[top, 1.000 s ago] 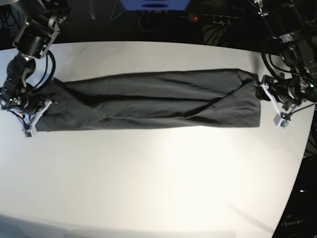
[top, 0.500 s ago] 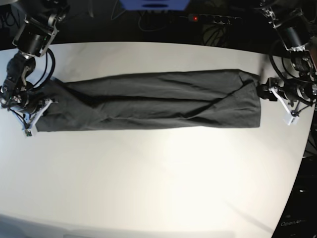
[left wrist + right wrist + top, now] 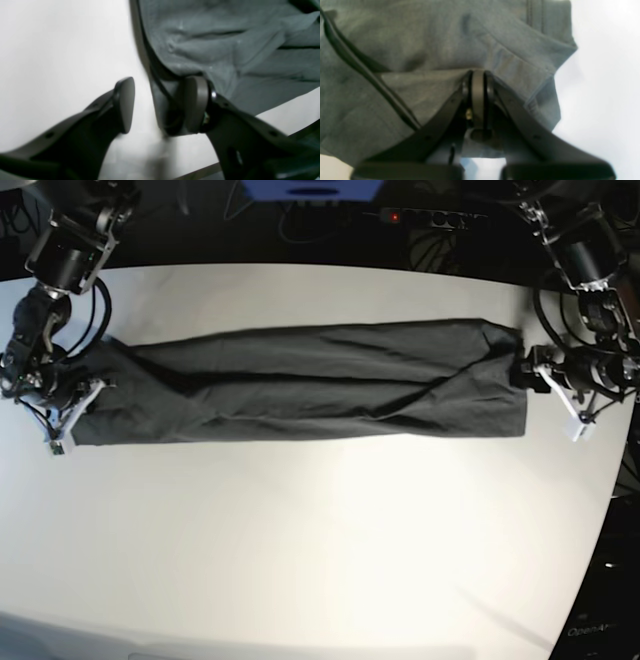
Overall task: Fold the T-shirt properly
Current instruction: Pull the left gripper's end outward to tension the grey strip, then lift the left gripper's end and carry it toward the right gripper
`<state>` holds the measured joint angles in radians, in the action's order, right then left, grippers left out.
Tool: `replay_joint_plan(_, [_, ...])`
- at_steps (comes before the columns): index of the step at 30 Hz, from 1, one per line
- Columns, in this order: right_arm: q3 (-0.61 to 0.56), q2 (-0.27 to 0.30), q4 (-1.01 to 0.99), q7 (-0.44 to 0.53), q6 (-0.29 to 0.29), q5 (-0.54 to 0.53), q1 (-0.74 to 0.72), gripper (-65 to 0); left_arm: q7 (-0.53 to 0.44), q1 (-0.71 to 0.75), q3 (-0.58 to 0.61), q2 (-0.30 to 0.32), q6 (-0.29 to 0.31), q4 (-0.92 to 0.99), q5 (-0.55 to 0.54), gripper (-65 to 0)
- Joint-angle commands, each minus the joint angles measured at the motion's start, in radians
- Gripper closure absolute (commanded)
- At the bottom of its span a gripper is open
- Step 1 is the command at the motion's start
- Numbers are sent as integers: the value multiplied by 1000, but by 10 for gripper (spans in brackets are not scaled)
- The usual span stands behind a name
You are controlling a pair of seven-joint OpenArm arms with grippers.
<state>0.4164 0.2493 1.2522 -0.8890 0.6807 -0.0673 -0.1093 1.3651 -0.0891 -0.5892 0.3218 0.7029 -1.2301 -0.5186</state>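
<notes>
T-shirt (image 3: 310, 380): lies as a long dark band across the far half of the white counter (image 3: 320, 540), folded lengthwise, one short end at each arm.
Right pincer (image 3: 478, 100): jaws pressed together on a fold of the cloth at the band's end; the grip looks meant to anchor that end so the band stays stretched.
Left pincer (image 3: 160, 105): jaws stand moderately apart; 1 pad (image 3: 195, 102) lies against the cloth edge, the other pad (image 3: 124, 102) over bare counter, so nothing is clamped.
Likely reason: with 1 end pinned and the other free, the band is probably laid out straight for a crosswise fold.
Hidden: sleeves, neck and label are tucked inside the folds or out of sight.
Hard to read: both wrist views are blurred; in the base view the pincers are small, and cloth layers under each cannot be counted.
</notes>
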Motion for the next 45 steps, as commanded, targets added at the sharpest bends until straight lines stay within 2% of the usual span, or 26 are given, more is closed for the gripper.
replay_joint_plan(1, [-9, -12, -18, -77, 17, 31, 18, -3, 31, 2, 2, 3, -5, 5, 33, -314])
replay_joint_plan(7, [-9, -14, -18, -77, 17, 31, 18, -3, 31, 2, 1, -13, -5, 6, 35, -314])
replay_joint_plan(11, [-9, -14, -18, -77, 17, 31, 18, -3, 31, 4, 1, -45, -5, 6, 36, -314])
replay_joint_plan(25, [-9, -15, -18, -77, 17, 31, 18, -3, 31, 25, 5, -60, -5, 6, 36, -312])
replay_joint_plan(30, [-7, -15, -18, -77, 17, 31, 18, -3, 31, 39, 5, -91, -5, 6, 35, -304])
replay_joint_plan(32, [-7, -15, -18, -77, 17, 31, 18, -3, 31, 39, 5, -92, -5, 6, 35, -258])
replay_joint_plan(36, [-7, -15, -18, -77, 17, 31, 18, -3, 31, 36, 7, -92, -5, 6, 35, -34])
replay_joint_plan(37, [-7, -15, -18, -77, 17, 31, 18, -3, 31, 36, 7, -91, -5, 5, 33, -7])
replay_joint_plan(39, [-7, -15, -18, -77, 17, 31, 18, -3, 31, 36, 7, -89, -5, -6, 31, -37])
replay_joint_plan(45, [-7, -15, -19, -77, 17, 31, 20, -3, 31, 18, 5, -92, -5, -7, 27, -37])
